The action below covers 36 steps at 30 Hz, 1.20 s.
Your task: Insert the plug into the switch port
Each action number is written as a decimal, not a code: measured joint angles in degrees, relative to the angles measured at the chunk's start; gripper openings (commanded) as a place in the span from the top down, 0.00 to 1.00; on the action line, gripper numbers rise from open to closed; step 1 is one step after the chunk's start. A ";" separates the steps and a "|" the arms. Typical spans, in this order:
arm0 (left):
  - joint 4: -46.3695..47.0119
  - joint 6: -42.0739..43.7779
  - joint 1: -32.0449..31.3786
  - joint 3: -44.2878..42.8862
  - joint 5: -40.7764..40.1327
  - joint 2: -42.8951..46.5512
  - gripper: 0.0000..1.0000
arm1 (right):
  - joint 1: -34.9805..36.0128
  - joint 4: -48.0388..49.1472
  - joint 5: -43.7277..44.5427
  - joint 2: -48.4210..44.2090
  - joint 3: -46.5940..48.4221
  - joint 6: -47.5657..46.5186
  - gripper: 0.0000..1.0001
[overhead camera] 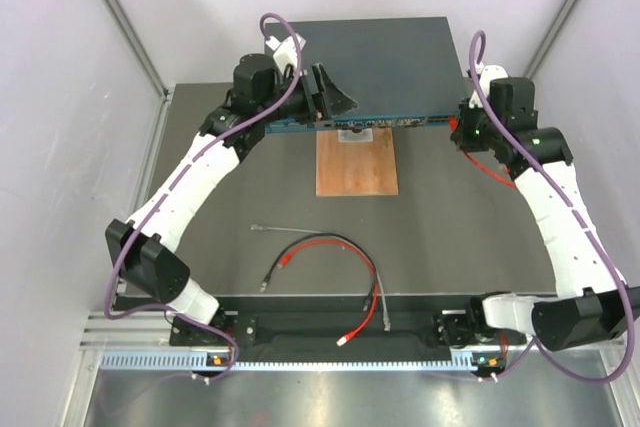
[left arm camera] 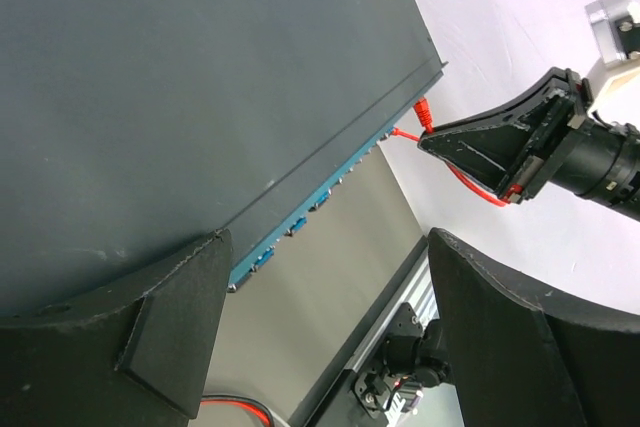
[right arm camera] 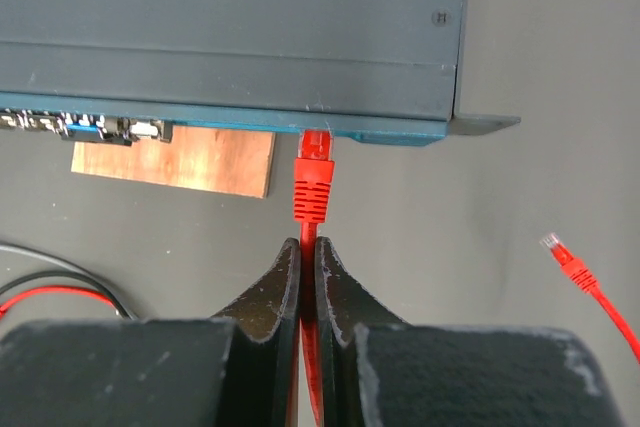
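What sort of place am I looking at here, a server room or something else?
Likely a robotics lab test cell, not a server room: two robot arms bolted to a dark table, plain white walls around it, and a switch raised on a stand near spare cables.

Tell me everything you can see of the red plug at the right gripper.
The red plug has a moulded red boot, plastic by the look, with a narrower tip. It points straight at the switch, its tip meeting the teal front face near the right end; whether it is fully seated I cannot tell. The right gripper is shut on its cable just behind the boot.
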<state>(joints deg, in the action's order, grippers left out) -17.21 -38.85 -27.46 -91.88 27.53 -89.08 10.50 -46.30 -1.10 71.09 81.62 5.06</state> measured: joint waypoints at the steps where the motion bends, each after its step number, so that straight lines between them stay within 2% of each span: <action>1: -0.02 0.02 0.07 -0.17 -0.15 -0.22 0.16 | 0.00 0.00 0.00 0.22 0.26 -0.09 1.00; 12: 0.00 0.57 0.11 -0.90 -1.20 -0.87 0.14 | 0.00 -0.48 0.04 1.31 1.11 -0.55 1.00; 15: 0.07 1.29 0.11 -0.92 -0.94 -0.87 0.12 | -0.02 -0.61 -0.28 1.38 1.31 -0.83 0.87; 16: 0.17 1.46 0.11 -0.90 -0.66 -0.85 0.11 | -0.02 -0.59 -0.50 1.36 1.33 -0.96 0.77; 23: 3.89 3.74 0.59 2.71 1.81 1.22 0.08 | -0.85 3.30 -2.95 -0.37 0.35 -2.23 0.53; 26: 4.63 5.03 0.76 5.18 3.15 3.54 0.06 | -2.45 5.33 -3.13 -2.75 0.13 -2.97 0.34; 27: 4.76 5.75 0.81 5.97 3.65 4.37 0.06 | -2.97 5.27 -3.23 -3.91 0.09 -3.23 0.24; 29: 4.74 7.78 0.81 7.43 5.16 6.21 0.05 | -3.98 5.16 -3.45 -6.34 -0.20 -4.20 0.16; 30: 4.66 9.38 0.83 8.26 6.51 7.28 0.05 | -4.44 4.79 -3.76 -7.74 -0.31 -4.87 0.04; 31: 4.31 11.69 0.85 8.92 8.09 8.37 0.06 | -4.83 4.44 -4.20 -9.18 -0.55 -5.42 0.00; 36: -2.56 28.44 0.79 12.00 17.07 15.21 0.09 | -5.51 0.72 -8.33 -14.86 -0.63 -8.48 0.00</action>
<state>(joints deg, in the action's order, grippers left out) -19.77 -10.41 -26.68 -79.88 44.60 -73.87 4.99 -45.58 -9.43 56.23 80.99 -3.42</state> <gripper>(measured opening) 0.923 0.994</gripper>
